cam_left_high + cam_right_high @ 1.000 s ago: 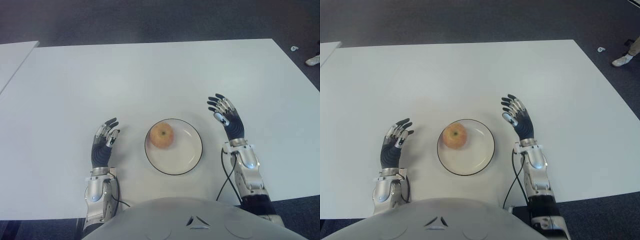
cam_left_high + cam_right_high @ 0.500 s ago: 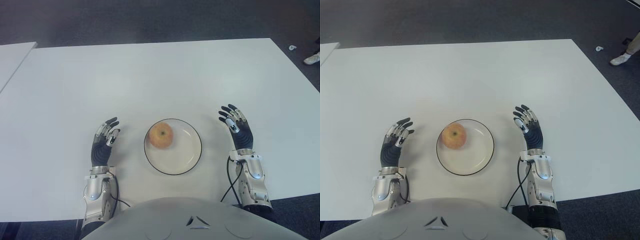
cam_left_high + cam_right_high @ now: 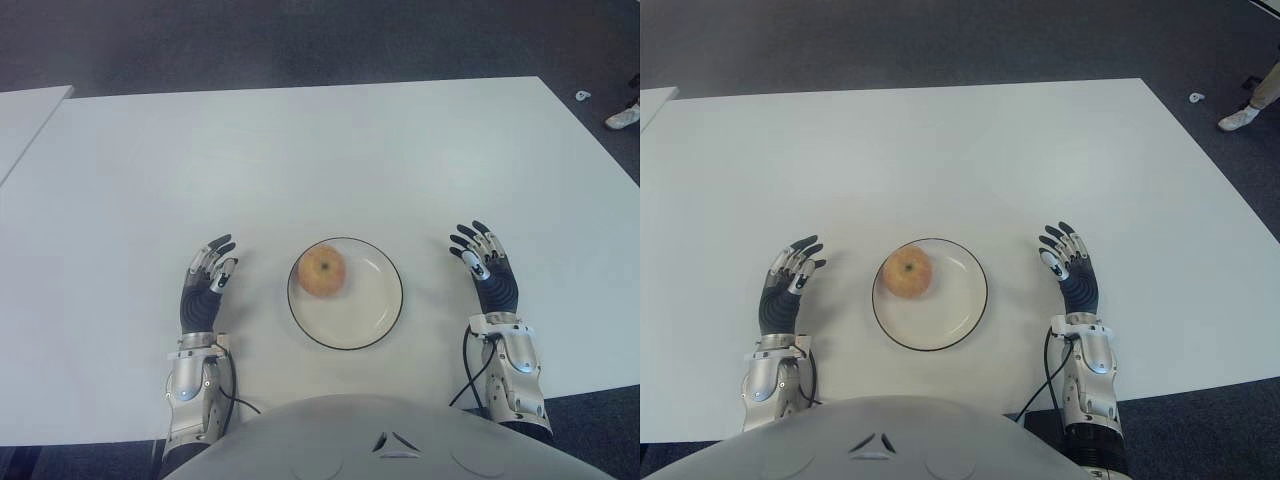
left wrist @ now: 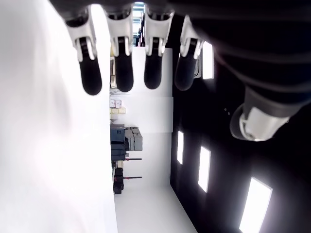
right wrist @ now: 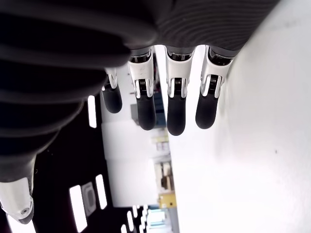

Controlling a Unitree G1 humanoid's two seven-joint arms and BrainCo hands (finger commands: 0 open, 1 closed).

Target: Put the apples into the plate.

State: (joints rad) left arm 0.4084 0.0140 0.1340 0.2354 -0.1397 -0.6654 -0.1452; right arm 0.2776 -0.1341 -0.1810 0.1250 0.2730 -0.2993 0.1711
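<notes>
Left hand (image 3: 205, 288) shows left of the plate, black-and-silver fingers extended, grasping nothing. White table (image 3: 300, 160), smooth and matte. Round white plate (image 3: 372, 310) with thin dark rim holds one apple (image 3: 323, 270), yellow-red and roundish, in its left part; stem dimple faces up. Right hand (image 3: 485, 268) shows right of the plate, fingers likewise extended, empty.

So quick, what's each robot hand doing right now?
Left hand: open, holding nothing, left of the round white plate.
Right hand: open, holding nothing, right of it.
</notes>
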